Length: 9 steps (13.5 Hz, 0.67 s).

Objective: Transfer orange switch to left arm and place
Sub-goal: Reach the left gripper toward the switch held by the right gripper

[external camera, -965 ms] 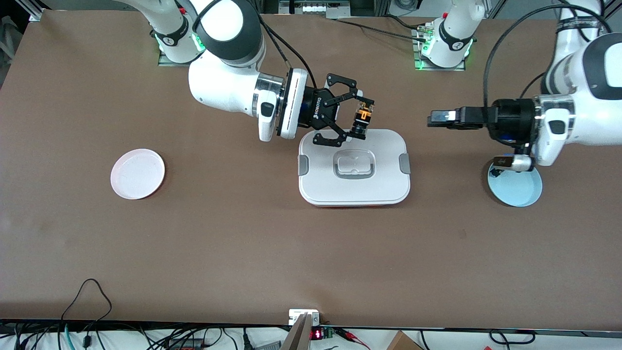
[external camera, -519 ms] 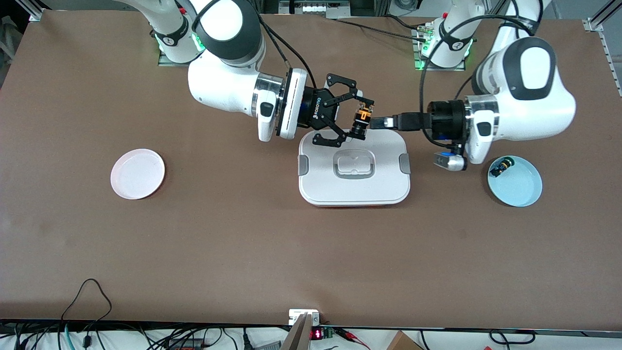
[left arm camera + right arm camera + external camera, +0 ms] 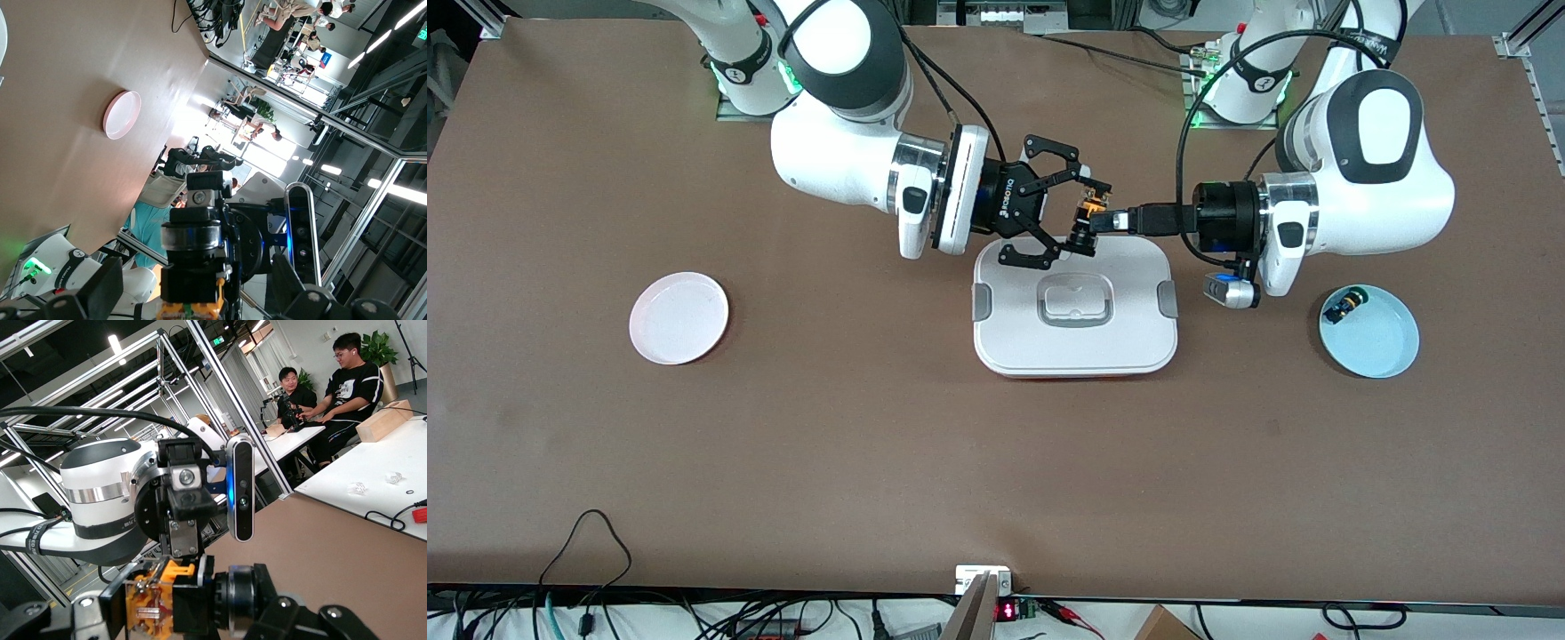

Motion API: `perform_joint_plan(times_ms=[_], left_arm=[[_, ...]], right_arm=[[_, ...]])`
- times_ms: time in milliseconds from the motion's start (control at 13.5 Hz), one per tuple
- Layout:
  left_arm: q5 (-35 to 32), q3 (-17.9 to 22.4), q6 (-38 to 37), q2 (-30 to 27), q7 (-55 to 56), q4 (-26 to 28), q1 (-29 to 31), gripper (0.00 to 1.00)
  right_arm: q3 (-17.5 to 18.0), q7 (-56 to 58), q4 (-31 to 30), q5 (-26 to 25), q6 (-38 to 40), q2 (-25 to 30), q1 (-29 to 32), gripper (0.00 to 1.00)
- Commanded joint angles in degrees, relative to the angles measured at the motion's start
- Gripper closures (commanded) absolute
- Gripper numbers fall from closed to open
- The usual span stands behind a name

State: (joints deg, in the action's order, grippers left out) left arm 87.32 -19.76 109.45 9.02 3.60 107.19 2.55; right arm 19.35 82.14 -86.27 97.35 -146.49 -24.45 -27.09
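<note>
Switch: orange switch (image 3: 1086, 220) held in the air over the box (image 3: 1075, 307) edge nearest the arm bases.
Right pincer (image 3: 1069, 222): clamped on the switch.
Left pincer (image 3: 1112, 220): fingers spread, tips at the switch, reaching from the left arm's end.

Orange switch (image 3: 1086, 213), black cap down, hangs pinched in the right end effector (image 3: 1083, 216) over the white, grey-clipped box's (image 3: 1074, 307) 12 o'clock edge.

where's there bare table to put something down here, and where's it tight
Bare: the table between the pink plate and the box, and the whole strip nearest the front camera. Tight: over the box's edge nearest the bases, where both grippers meet at the orange switch.
</note>
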Motion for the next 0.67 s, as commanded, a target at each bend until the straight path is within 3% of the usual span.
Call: perform_joint_plan(times_ms=[0,148,594], left_arm=[[1.71,-1.50,-0.03,-1.37,-0.26,1.36,0.62,0.40],[1.71,-1.60,-0.12,-1.46,-0.08,1.36,0.97,0.56],[1.71,-1.60,-3.80,-1.46,0.27,1.27,3.43,0.70]], right_arm=[[-0.28,0.91,1.63,0.56,-1.52,-0.69,-0.86,0.98],[-0.28,0.91,1.63,0.56,-1.60,-0.69,-0.94,0.98],[-0.28,0.91,1.63,0.56,-1.95,-0.69,-0.94,0.95]])
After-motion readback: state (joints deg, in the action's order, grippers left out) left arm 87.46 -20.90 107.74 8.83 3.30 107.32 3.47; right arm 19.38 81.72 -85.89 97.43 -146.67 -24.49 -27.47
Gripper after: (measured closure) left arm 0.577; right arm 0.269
